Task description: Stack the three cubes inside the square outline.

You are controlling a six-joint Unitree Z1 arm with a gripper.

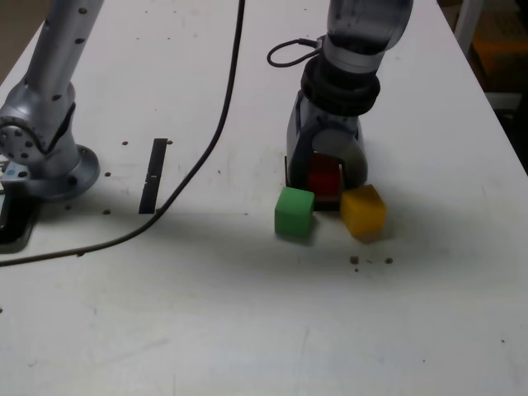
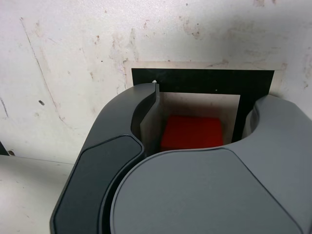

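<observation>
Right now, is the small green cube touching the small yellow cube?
Apart. The exterior view shows a strip of white table between the small green cube and the small yellow cube.

Silver arm [image 1: 363, 33]; black collar; grey pincer [image 1: 326, 169]

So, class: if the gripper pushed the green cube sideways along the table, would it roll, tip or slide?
The green cube rests on a flat face with square edges, so it would probably slide, not roll. It looks as wide as it is tall, so tipping seems unlikely. Its matte surface suggests the jaws could hold it without much slipping.
</observation>
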